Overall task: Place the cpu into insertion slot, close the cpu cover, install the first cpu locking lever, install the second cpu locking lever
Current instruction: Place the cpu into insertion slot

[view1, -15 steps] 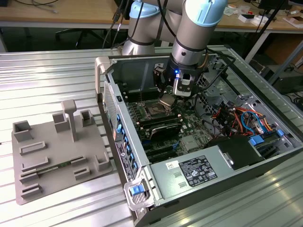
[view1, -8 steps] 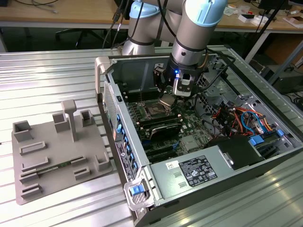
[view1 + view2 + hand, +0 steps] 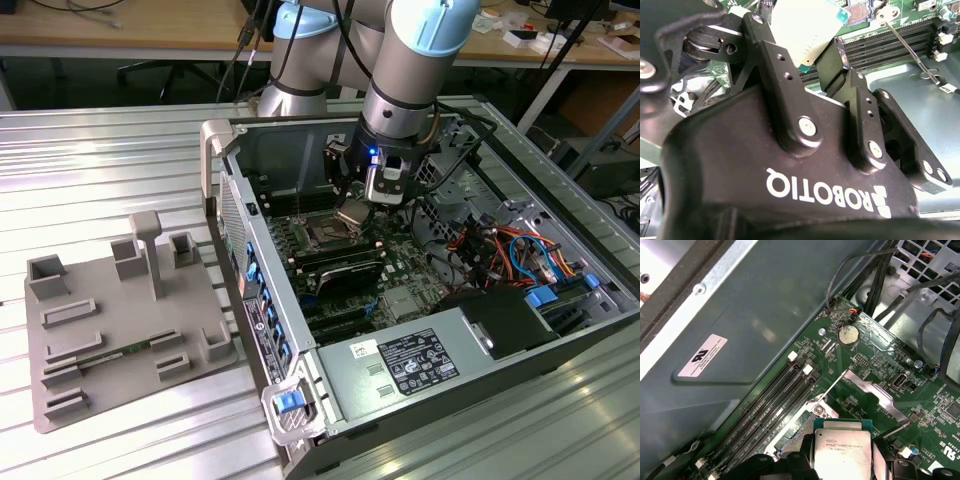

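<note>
My gripper (image 3: 358,204) is shut on the cpu (image 3: 352,213), a flat silver square with a green rim, and holds it tilted inside the open computer case. In both wrist views the cpu (image 3: 842,446) (image 3: 802,27) sits between the black fingers (image 3: 771,55). The insertion slot (image 3: 325,237) lies on the green board just below the cpu and toward the exterior view's left; part of its dark socket (image 3: 860,12) shows past the chip. The silver cpu cover (image 3: 872,391) stands swung open beside the socket. A thin locking lever (image 3: 905,42) is raised.
Long black memory slots (image 3: 772,400) run beside the socket along the grey case wall (image 3: 755,315). Cable bundles (image 3: 500,250) and a power supply (image 3: 400,365) fill the case on the exterior view's right. A grey fixture tray (image 3: 120,330) sits on the table at the left.
</note>
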Action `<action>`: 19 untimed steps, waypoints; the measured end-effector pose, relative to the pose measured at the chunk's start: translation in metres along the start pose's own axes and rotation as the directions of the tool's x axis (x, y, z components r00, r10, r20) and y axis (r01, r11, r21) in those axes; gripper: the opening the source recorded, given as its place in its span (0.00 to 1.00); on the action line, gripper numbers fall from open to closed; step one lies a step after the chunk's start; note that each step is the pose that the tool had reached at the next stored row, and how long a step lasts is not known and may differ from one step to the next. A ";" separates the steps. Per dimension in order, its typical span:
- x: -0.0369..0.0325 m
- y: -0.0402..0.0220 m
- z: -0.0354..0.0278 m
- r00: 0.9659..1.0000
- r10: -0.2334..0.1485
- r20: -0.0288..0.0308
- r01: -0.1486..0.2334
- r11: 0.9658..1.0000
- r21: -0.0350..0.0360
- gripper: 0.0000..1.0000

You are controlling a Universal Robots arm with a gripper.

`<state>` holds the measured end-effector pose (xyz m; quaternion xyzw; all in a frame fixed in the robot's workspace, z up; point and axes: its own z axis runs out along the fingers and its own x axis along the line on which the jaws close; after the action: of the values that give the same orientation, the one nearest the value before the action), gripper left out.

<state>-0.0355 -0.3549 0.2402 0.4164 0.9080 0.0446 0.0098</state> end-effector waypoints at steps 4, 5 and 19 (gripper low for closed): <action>0.0000 0.0000 0.0001 1.000 0.003 0.000 -0.003 1.000 0.000 0.55; 0.0000 0.0000 0.0000 1.000 0.004 0.000 -0.004 1.000 0.000 0.55; 0.0000 0.0000 0.0001 1.000 0.011 0.001 -0.011 1.000 0.000 0.55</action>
<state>-0.0355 -0.3550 0.2400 0.4213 0.9058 0.0445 0.0100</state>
